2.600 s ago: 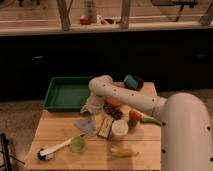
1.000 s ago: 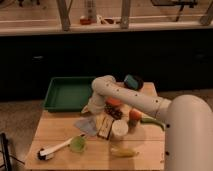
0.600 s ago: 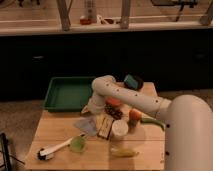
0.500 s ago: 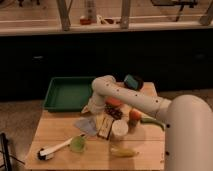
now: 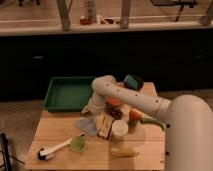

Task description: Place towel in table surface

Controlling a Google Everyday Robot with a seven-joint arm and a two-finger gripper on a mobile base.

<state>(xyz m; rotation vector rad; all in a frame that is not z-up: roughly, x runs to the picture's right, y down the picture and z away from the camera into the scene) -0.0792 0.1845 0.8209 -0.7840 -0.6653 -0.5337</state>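
- Camera view, the only one given: wooden table (image 5: pixel 52 131) in front of a dark counter, white arm (image 5: pixel 131 96) reaching in from the right, bending at the elbow, dropping toward the tabletop.
- gripper (image 5: pixel 94 107) low at the arm's end, just off the front right corner of the green tray (image 5: pixel 65 92), close above the wood; clenched or released, cannot tell, since wrist and pale shapes merge there.
- towel (image 5: pixel 85 125): taken to be the grey-blue cloth, lying flat on the table surface, just below and left of the gripper, beside the snack packet (image 5: pixel 105 125); touching the gripper or apart, cannot tell.
- Clutter around: white cup (image 5: pixel 119 131) near centre, orange object (image 5: pixel 134 116) just behind it, banana (image 5: pixel 124 152) near the front edge, green cup (image 5: pixel 77 145) with white brush (image 5: pixel 50 150) front left, teal block (image 5: pixel 132 81) at the back, behind the arm.
- Change versus 2.6 s back: elbow shifted a touch to the right, forearm slightly re-angled; over the last second practically frozen.
- Cloth patch in the same spot and same shape through all earlier pictures, not lifted, not dragged.
- Meaning for the task: towel looks already down on the wood, not in the tray; placing likely done or at the let-go stage.
- Left to do, by judgement: lift straight up, back off.
- Risk: snagging a cloth corner on retreat, or nudging the packet and cup standing close by.
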